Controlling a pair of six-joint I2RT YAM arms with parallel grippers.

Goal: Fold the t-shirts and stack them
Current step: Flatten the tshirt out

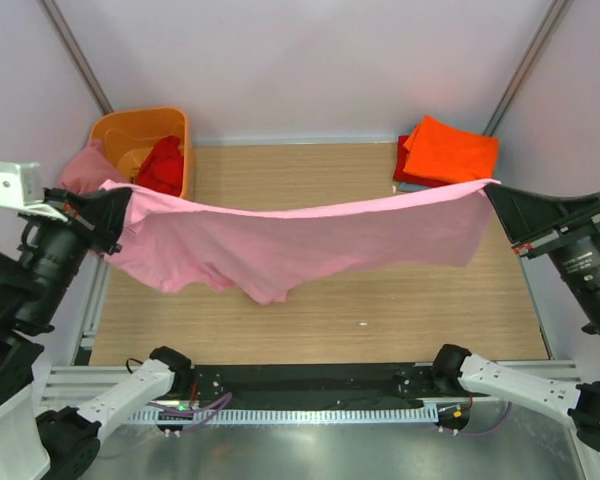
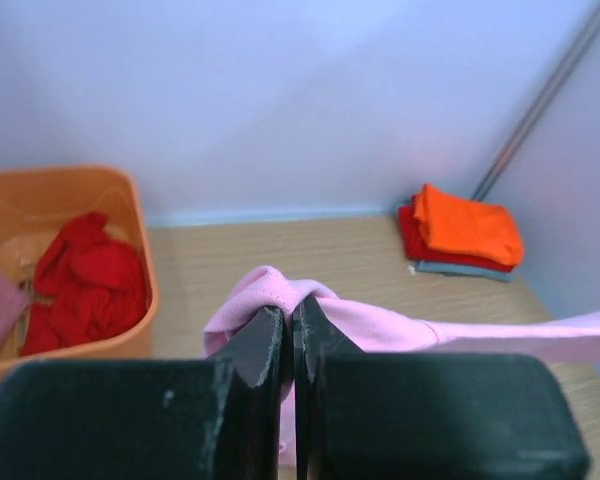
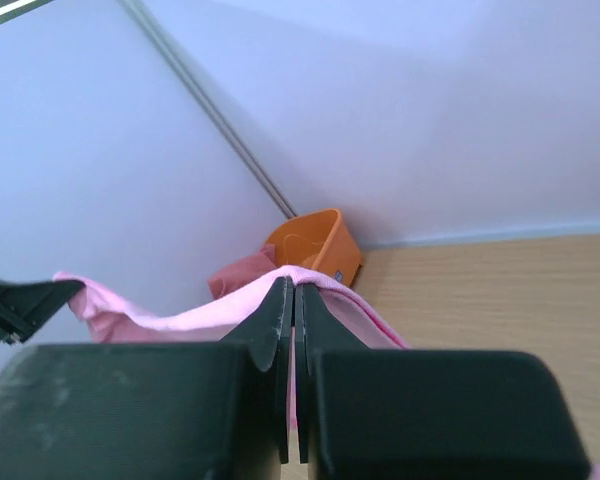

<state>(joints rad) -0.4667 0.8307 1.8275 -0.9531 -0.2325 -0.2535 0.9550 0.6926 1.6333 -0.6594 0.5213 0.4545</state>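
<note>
A light pink t-shirt (image 1: pixel 300 235) hangs stretched in the air across the table, held at both ends. My left gripper (image 1: pixel 123 200) is shut on its left end; the pink cloth (image 2: pixel 280 292) bunches over its tips (image 2: pixel 292 312). My right gripper (image 1: pixel 490 190) is shut on its right end, pink cloth (image 3: pixel 180 320) running from its tips (image 3: pixel 294 290). A folded stack with an orange shirt (image 1: pixel 450 150) on top of red and grey-blue ones lies at the far right corner, also in the left wrist view (image 2: pixel 467 225). A red shirt (image 1: pixel 163 165) and a dusty rose shirt (image 1: pixel 85 170) are at the tub.
A rigid orange plastic tub (image 1: pixel 140 135) stands at the far left corner of the wooden table (image 1: pixel 380 310). It also shows in the left wrist view (image 2: pixel 130 200) and the right wrist view (image 3: pixel 315 245). Grey walls and metal frame posts (image 1: pixel 525 65) enclose the table.
</note>
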